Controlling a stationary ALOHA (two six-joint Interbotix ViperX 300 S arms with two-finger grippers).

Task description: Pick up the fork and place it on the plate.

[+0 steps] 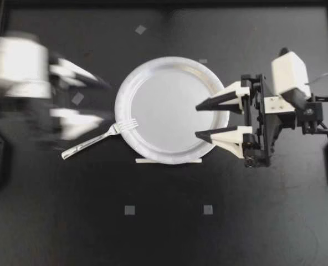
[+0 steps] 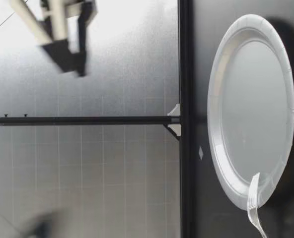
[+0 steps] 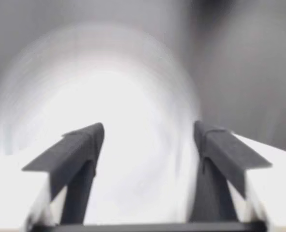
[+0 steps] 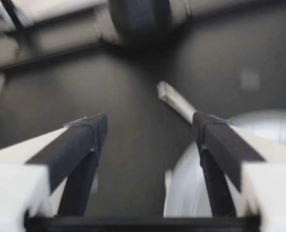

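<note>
Since the fork [image 1: 97,138] lies on the table [image 1: 164,233] at my left with only its tines riding the rim of the plate [image 1: 125,88], the top view gives this pickup to my left gripper [image 1: 100,102]. It shows blurred, spread wide and empty, just beside the handle. I judge the grasp is best taken on the handle's bare middle, with a finger on each side of it. That keeps me clear of the rim, so the plate is not levered up. My right gripper [image 1: 197,121] is also wide and empty, over the plate's far side. The half of the plate nearer the fork is free for the drop, so I need not carry the fork far across. A pale strip [image 1: 168,160] lies just beside the plate's edge, off my likely path.

From table height, the fork [image 2: 253,198] leans its tines on the plate's rim [image 2: 214,99] while the handle runs down to the table. The raised neck may let a finger slip under. A gripper [image 2: 62,29] hangs high above the table, well clear.

Along my left wrist, my fingers [image 3: 80,150] stand wide with the plate a white blur ahead. I cannot make out the fork there.

Along my right wrist, the gripper [image 4: 148,121] is wide and holds nothing, with the plate [image 4: 264,121] under one finger and the fork's handle ahead.
</note>
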